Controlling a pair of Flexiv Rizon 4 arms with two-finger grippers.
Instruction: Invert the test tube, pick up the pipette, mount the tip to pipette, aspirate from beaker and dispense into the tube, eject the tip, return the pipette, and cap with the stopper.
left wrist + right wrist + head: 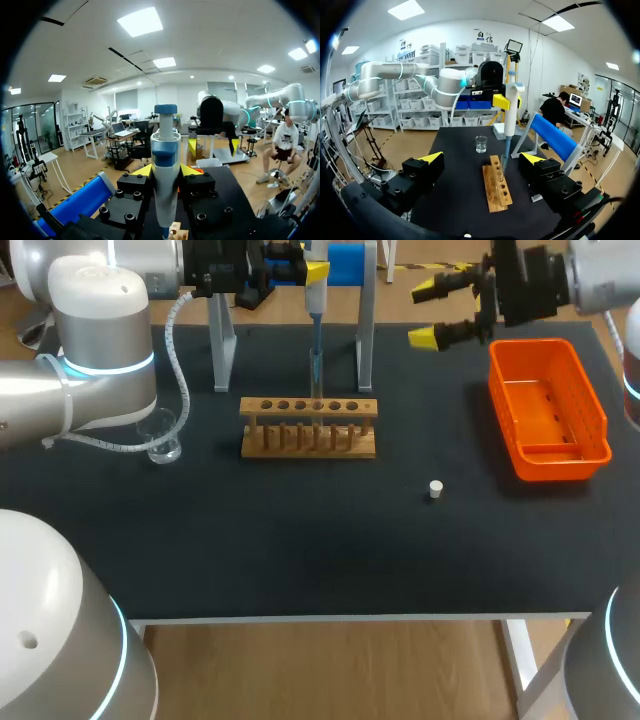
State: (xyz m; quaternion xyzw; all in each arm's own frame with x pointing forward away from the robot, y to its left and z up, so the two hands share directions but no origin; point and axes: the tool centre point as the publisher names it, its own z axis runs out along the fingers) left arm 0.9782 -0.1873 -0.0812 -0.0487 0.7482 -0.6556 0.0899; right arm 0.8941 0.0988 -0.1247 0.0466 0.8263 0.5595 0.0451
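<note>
My left gripper [314, 272] is shut on the white and blue pipette [315, 302], held upright over the wooden rack [308, 427]. The pipette's tip [316, 368] points down into one of the rack's middle holes, where a clear tube seems to stand. In the left wrist view the pipette [165, 165] is clamped between the yellow fingers [142, 171]. My right gripper [428, 312] hangs open and empty above the table's back right; the right wrist view has the beaker [481, 144] and rack [497, 190] ahead of it. The glass beaker [163, 440] stands at the left. The white stopper [435, 489] lies right of the rack.
An orange bin [590, 410] sits at the right side of the black table. The pipette stand [365, 340], with grey legs and a blue bar, stands behind the rack. My left arm's cable [180, 360] loops down near the beaker.
</note>
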